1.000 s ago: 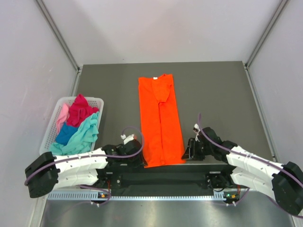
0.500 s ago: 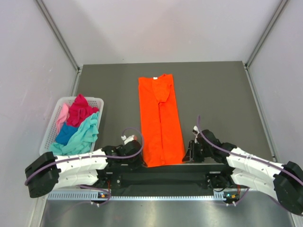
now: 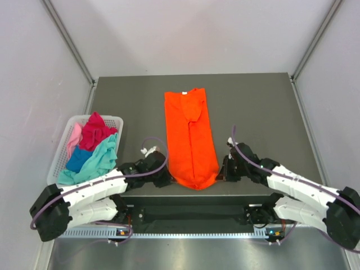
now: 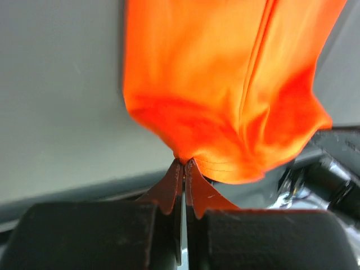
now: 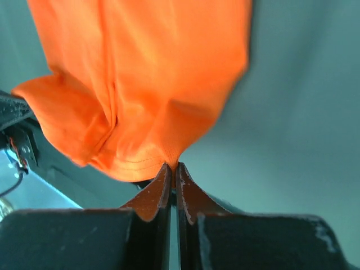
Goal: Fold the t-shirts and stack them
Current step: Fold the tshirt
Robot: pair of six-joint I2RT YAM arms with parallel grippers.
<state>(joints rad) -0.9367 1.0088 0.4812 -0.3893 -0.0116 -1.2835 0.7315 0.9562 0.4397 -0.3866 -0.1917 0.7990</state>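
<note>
The left claw (image 4: 184, 162) is pinched tight on the near left corner of the orange shirt (image 4: 225, 84), its two tips pressed together with the hem caught between them. The right claw (image 5: 172, 165) grips the near right corner the same way, tips closed on the cloth.

A second ago the shirt's near hem lay flat and square along the near edge of the table (image 3: 259, 112), with both claws low beside its corners. Now both arms have reached forward, the corners are raised and drawn inward, and the near end has bunched into a rounded pouch that stops further up the table.

The rest of the shirt lies as a long folded strip down the middle of the table, collar end short of the far edge. Bare table lies on both sides, more on the right. At the left edge, apart from the strip, the basket (image 3: 56, 160) holds a magenta shirt (image 3: 93, 132), a pale pink shirt (image 3: 73, 138) and a teal shirt (image 3: 100, 160).
</note>
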